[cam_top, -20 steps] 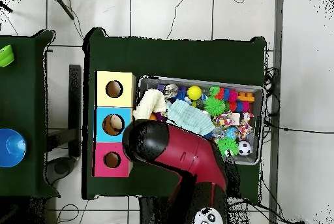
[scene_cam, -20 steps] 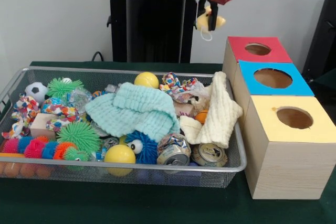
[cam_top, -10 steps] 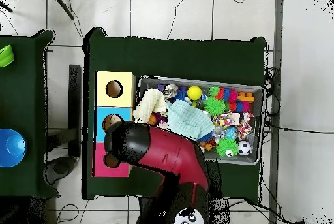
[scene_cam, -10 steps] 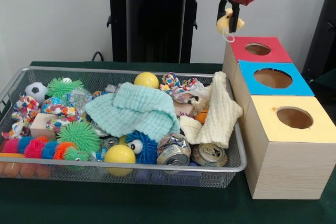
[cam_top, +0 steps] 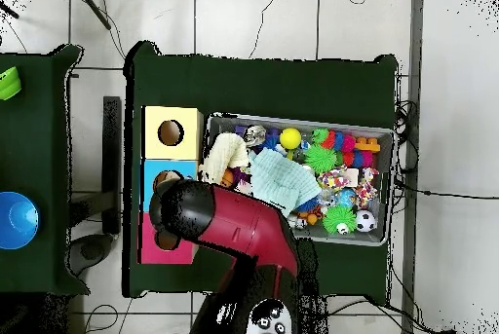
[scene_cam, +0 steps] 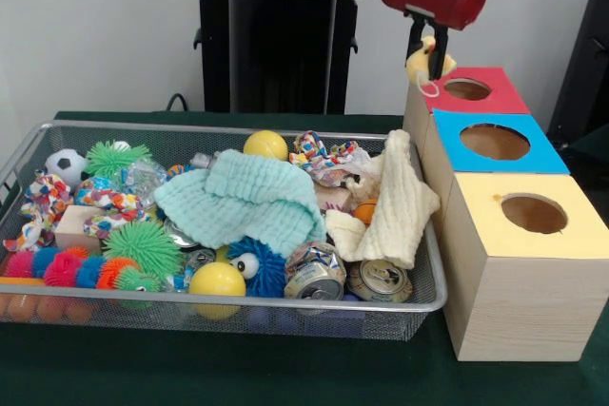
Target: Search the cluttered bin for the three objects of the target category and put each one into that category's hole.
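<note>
My gripper point(scene_cam: 428, 62) hangs in the front view just left of the red box point(scene_cam: 495, 94), shut on a small yellow toy point(scene_cam: 420, 62) with a white loop. The toy is level with the box's far-left top corner, short of its hole point(scene_cam: 467, 89). A blue box point(scene_cam: 533, 151) and a yellow box point(scene_cam: 495, 223) follow in a row. In the overhead view the red arm point(cam_top: 229, 228) covers part of the red box point(cam_top: 152, 252) and part of the blue box point(cam_top: 153, 175), hiding the gripper. The wire bin point(scene_cam: 29, 145) holds mixed toys, cloths and cans.
In the bin lie a mint cloth point(scene_cam: 247, 199), a cream cloth point(scene_cam: 400, 206), crushed cans point(scene_cam: 379, 280), yellow balls point(scene_cam: 217, 280), spiky green balls point(scene_cam: 141, 246) and a small soccer ball point(scene_cam: 65, 165). A black stand point(scene_cam: 276, 35) rises behind the table.
The gripper carried the yellow toy rightward and down, from above the bin's back edge to beside the red box. The bin's contents stayed put.
</note>
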Action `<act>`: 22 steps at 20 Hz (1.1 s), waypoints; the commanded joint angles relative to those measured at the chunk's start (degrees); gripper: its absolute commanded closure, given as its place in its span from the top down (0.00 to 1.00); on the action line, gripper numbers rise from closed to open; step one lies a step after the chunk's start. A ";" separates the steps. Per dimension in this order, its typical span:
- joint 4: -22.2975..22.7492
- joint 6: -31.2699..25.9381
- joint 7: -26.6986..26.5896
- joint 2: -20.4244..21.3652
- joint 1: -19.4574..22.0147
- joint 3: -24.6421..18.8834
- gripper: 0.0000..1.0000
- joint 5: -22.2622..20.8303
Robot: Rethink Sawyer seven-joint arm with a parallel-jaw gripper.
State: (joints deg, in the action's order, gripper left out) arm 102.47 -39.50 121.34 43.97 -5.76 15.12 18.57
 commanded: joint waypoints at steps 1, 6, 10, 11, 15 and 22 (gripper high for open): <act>4.89 6.89 14.44 -4.23 1.20 -4.30 0.00 5.17; 5.90 8.83 14.01 -5.28 1.70 -6.13 0.00 8.66; 6.68 7.75 13.45 -5.26 2.04 -7.25 0.00 11.63; 6.57 7.23 13.50 -5.22 1.82 -7.08 0.00 11.89; 5.82 5.02 14.05 -4.98 0.72 -5.98 0.00 12.30; 5.90 -0.37 15.49 -3.25 -0.40 -5.33 0.00 13.22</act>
State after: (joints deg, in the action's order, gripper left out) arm 106.05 -33.96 121.34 40.45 -5.94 13.81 28.18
